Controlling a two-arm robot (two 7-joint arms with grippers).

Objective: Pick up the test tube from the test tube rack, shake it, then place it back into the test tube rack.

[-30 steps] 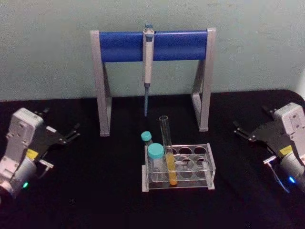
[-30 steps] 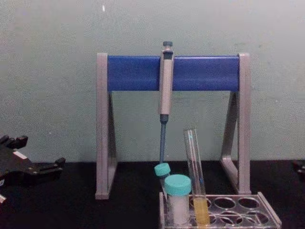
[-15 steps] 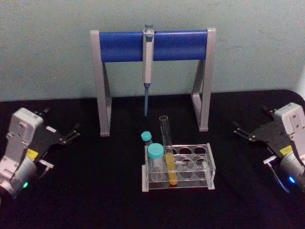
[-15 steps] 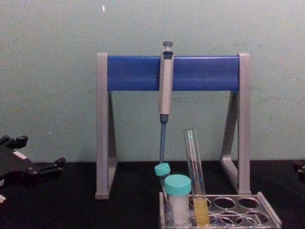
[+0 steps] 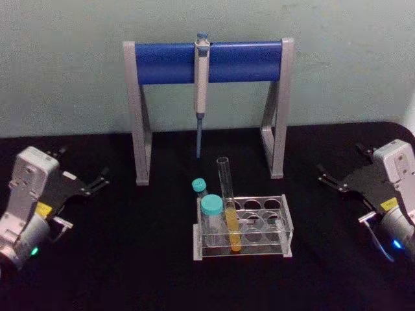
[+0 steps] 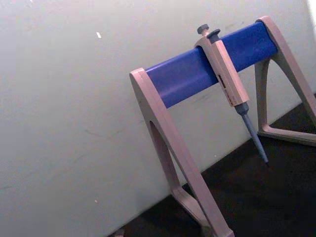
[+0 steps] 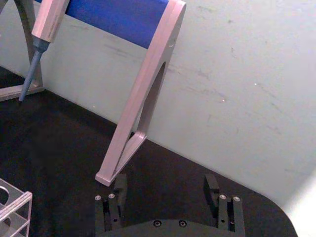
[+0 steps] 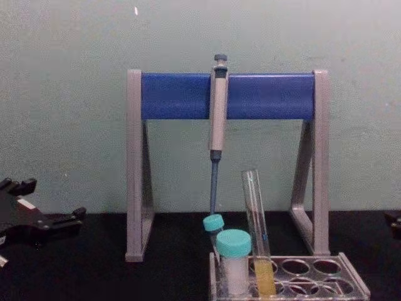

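Two grippers, both idle and both well apart from the work. The left gripper (image 8: 53, 199) sits low at the left side of the black table (image 5: 130, 265), its fingers spread wide with nothing between them. The right gripper (image 7: 165, 185) sits at the right side of the table, its two black fingers (image 7: 120, 183) likewise set wide apart and holding nothing. Neither touches any item.

The test tube rack (image 5: 287, 227), of clear plastic, stands at the middle of the table in front of the pipette stand (image 5: 168, 63). The test tube (image 5: 227, 191) is seated in the rack's front row, second hole from the left end. It is not upright: its open mouth leans toward the robot's left. Yellow-orange liquid fills its lower part, and the glass above is clear. The mouth is uncapped.

A large teal-capped vial (image 5: 211, 208) stands in the front-left corner hole, just beside the tube. A smaller teal-capped vial (image 5: 199, 186) stands at the rack's rear left corner; I cannot tell whether it sits in a hole or on the table behind. The remaining holes to the right are unoccupied.

The stand has grey legs and a blue crossbar. A pipette (image 5: 201, 78) hangs from the middle of the bar, tip down, its tip above the table behind the rack and clear of the tube.
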